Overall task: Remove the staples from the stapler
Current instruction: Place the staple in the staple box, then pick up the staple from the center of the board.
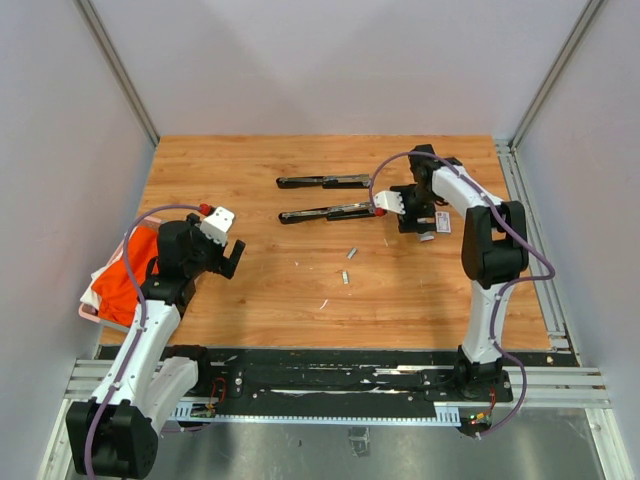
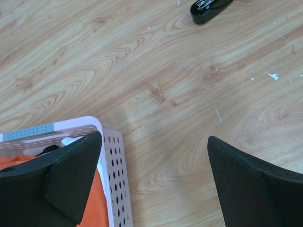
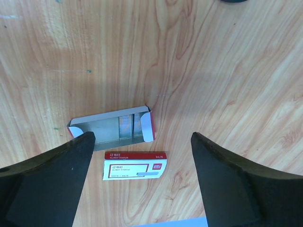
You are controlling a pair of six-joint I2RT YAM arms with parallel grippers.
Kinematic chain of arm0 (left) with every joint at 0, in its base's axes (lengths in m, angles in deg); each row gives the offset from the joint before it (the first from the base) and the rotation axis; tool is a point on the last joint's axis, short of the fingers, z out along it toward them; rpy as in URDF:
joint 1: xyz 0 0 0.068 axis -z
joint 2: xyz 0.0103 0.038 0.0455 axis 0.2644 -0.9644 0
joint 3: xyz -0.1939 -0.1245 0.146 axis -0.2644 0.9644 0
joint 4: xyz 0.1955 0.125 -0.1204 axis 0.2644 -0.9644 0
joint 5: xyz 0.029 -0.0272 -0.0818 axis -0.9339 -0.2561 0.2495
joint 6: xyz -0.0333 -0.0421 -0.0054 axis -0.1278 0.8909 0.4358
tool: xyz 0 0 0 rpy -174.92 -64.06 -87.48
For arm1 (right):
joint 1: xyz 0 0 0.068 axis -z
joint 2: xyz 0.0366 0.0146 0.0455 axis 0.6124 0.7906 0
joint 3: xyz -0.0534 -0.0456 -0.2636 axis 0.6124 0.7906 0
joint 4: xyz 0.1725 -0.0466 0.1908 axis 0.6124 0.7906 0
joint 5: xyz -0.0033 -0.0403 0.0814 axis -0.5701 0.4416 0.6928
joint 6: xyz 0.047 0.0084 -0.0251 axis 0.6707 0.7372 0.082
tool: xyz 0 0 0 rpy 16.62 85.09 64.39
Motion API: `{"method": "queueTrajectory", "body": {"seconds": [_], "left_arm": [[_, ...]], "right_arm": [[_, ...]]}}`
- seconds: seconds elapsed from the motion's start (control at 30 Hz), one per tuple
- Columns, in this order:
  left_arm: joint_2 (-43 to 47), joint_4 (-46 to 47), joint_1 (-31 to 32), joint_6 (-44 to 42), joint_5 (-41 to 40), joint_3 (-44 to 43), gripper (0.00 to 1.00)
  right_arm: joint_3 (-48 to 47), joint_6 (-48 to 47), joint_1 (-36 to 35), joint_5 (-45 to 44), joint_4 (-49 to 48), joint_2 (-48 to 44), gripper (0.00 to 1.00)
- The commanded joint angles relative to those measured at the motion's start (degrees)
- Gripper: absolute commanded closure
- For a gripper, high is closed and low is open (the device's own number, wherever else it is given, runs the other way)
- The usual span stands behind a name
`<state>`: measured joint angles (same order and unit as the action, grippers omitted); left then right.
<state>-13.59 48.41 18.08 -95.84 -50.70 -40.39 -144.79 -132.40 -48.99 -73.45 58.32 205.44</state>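
Staples (image 1: 352, 253) lie loose on the table (image 1: 250, 290) — left end effector (image 2: 154, 142) and right end effector (image 3: 142, 138) gape, empty.

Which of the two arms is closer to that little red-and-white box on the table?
The right. The right gripper hovers open directly over the box, a finger on either side; the left gripper is far across the table, by the pink basket.

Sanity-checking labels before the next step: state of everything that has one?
Left gripper: open, empty.
Right gripper: open, empty.
Far stapler: swung open, flat.
Near stapler: swung open, flat.
Staples: loose on the table.
Staple box: open, cover beside it.
Basket: holds orange cloth.
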Motion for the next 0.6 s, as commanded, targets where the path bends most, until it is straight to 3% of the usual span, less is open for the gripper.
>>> {"method": "queueTrajectory", "body": {"seconds": [0.0,0.13,0.3,0.43,0.57], "left_arm": [[0.1,1.5,-0.4,-0.8,0.6,0.5,0.02],[0.2,1.4,-0.4,-0.8,0.5,0.5,0.02],[0.4,1.4,-0.4,-0.7,0.6,0.5,0.02],[0.6,1.4,-0.4,-0.7,0.7,0.5,0.02],[0.9,1.4,-0.4,-0.6,0.6,0.5,0.02]], "right_arm": [[1.0,3.2,-0.2,5.7,-0.8,-6.5,0.11],[6.8,8.7,-1.6,7.9,-7.9,-13.1,0.09],[9.0,18.6,-1.8,17.7,-9.9,-17.8,0.09],[10.7,14.6,-3.0,27.2,-5.2,-19.2,0.09],[12.6,6.0,-6.0,28.0,-2.6,-19.2,0.12]]}}
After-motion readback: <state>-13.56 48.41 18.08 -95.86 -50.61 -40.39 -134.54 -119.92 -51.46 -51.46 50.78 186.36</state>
